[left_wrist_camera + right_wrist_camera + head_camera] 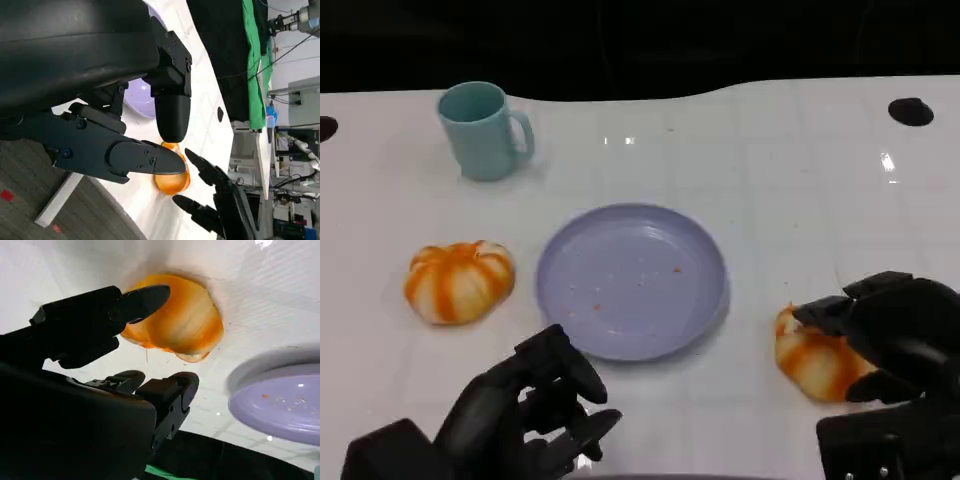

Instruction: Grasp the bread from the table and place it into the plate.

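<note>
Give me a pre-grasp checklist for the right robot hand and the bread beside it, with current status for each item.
1. Right robot hand at the right bread: ok.
2. Fingers around the bread: not yet, only one lies over it.
3. Firm grip: not yet.
4. Plate free to receive: ok, crumbs only.
5. Left robot hand off the plate: ok, near its front rim.
6. Cup and left bread out of the path: ok.
</note>
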You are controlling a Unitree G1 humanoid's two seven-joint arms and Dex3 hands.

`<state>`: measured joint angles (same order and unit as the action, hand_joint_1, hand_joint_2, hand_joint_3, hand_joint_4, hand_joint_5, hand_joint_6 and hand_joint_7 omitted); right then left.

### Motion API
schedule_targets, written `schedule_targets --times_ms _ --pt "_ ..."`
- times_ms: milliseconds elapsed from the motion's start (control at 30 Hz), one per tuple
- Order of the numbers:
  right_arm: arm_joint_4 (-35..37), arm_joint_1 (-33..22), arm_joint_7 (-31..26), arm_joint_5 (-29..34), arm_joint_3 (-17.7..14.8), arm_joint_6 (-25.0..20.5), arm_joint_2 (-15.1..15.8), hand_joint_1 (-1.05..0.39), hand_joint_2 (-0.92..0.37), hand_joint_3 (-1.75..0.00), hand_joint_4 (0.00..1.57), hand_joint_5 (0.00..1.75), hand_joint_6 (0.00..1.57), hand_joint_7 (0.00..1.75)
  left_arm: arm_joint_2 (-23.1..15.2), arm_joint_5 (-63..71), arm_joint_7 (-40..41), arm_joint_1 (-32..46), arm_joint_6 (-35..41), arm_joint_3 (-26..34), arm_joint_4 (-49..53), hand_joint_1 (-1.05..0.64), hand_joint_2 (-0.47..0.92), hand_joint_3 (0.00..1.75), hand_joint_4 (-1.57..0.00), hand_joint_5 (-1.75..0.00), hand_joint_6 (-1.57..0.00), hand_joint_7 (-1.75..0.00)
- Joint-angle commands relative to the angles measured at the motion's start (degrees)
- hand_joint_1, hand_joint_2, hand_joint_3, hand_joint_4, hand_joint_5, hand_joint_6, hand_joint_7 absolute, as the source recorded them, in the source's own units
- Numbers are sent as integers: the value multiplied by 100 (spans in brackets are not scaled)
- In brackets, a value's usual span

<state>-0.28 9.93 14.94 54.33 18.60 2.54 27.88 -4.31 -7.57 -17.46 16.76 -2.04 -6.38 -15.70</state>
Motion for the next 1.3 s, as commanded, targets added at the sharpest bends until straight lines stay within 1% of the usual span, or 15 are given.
schedule_targets --times_ms 33,333,633,733,800,867,900,933,967,1000,1033,1067,1133,1233,1300 --pt "451 272 -125 64 187 -109 -73 -43 -88 -1 38 10 46 0 -34 -7 65 30 17 11 -100 -49 92 24 -63 -175 -41 -172" --pt "1068 643 -12 -55 472 -312 -234 -41 -90 -1 42 8 47 1 -36 -22 56 69 34 7 -155 -50 92 24 -63 -175 -42 -171" --pt "1684 1183 243 19 851 -523 -359 -40 -92 -2 55 10 58 4 -19 -23 79 90 73 -17 -212 -52 92 24 -63 -175 -43 -170" --pt "1861 1271 291 -4 956 -597 -408 -38 -92 -2 63 11 66 5 -28 11 98 110 93 -27 -254 -53 92 24 -63 -175 -42 -169" --pt "1934 1277 177 -51 966 -602 -442 -38 -92 -3 75 14 77 8 -36 33 111 118 74 -32 -262 -54 92 24 -62 -175 -43 -168" --pt "2029 1251 -289 -17 955 -504 -463 -33 -92 -5 92 22 90 12 -35 61 123 119 35 -36 -251 -54 92 24 -63 -175 -43 -168" --pt "2126 1245 -684 20 952 -401 -469 -31 -92 -6 97 25 95 14 -33 61 125 121 37 -35 -252 -54 92 24 -63 -175 -43 -168" --pt "2239 1248 -1102 53 955 -280 -471 -28 -92 -5 97 49 104 16 -29 49 125 122 54 -33 -257 -54 92 24 -63 -175 -43 -168" --pt "2333 1258 -1386 65 965 -194 -471 -24 -92 -3 86 100 112 26 -28 39 124 123 69 -32 -262 -54 92 24 -63 -175 -43 -168" --pt "2483 1295 -1714 70 973 -81 -476 -23 -92 -4 81 127 107 48 -26 13 124 133 111 -28 -294 -54 92 24 -63 -175 -44 -167" --pt "2616 1352 -1951 97 999 -8 -472 -21 -92 -10 81 150 91 93 -31 8 126 138 133 -26 -315 -53 92 24 -63 -175 -44 -167" --pt "2727 1406 -2128 115 1026 47 -467 -22 -92 -17 80 165 81 115 -34 6 126 141 149 -24 -330 -53 92 24 -63 -175 -44 -167" --pt "2897 1505 -2447 131 1054 125 -470 -24 -92 -19 82 172 74 137 -33 -8 120 140 152 -20 -335 -53 92 24 -63 -175 -44 -167" --pt "3094 1612 -2838 43 1038 251 -502 -24 -92 -20 83 174 73 139 -38 -24 113 134 153 -17 -327 -53 92 24 -63 -175 -44 -167" --pt "3212 1653 -3178 -38 1010 461 -503 -24 -92 -23 84 175 71 147 -37 -17 117 129 150 -22 -328 -52 92 24 -62 -175 -44 -167"
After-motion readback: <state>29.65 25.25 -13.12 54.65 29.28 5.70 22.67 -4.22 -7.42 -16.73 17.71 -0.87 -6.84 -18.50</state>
